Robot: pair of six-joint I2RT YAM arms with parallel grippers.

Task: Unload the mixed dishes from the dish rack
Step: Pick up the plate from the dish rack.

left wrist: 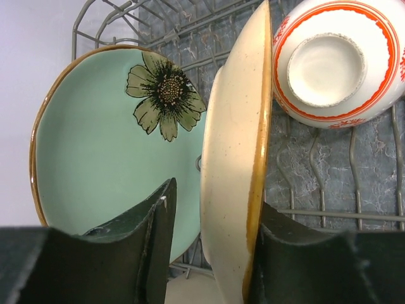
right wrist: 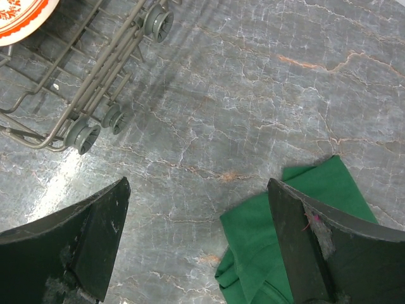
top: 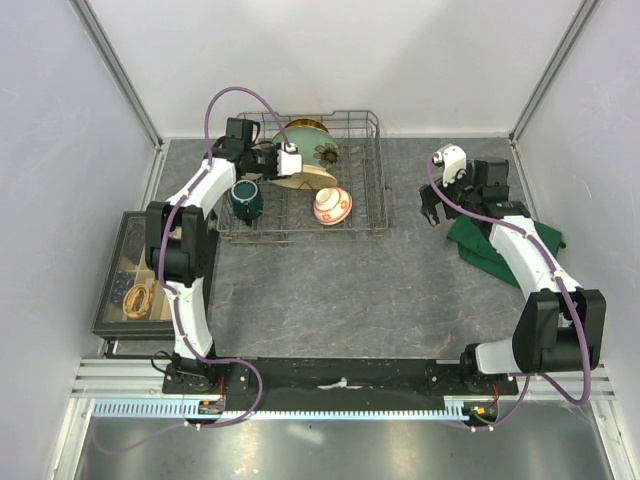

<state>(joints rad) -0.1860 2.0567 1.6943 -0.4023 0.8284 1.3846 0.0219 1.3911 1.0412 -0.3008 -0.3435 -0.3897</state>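
The dish rack [top: 368,185] stands at the back of the table. In it a cream plate [left wrist: 231,190] stands on edge in front of a pale-green flower plate [left wrist: 101,158]. A red-and-white bowl [left wrist: 335,63] lies upside down to the right, and a dark green mug [top: 246,198] sits at the rack's left end. My left gripper [left wrist: 218,199] straddles the cream plate: the right finger touches its brown rim, while a gap remains at the left finger. My right gripper [right wrist: 197,190] hangs wide open over bare table, right of the rack, holding nothing.
A folded green cloth [top: 482,245] lies under the right arm, its corner below the right finger [right wrist: 304,253]. A flat dark-framed tray [top: 110,275] with small items sits at the table's left edge. The rack's wheeled corner [right wrist: 82,133] is close to the right gripper.
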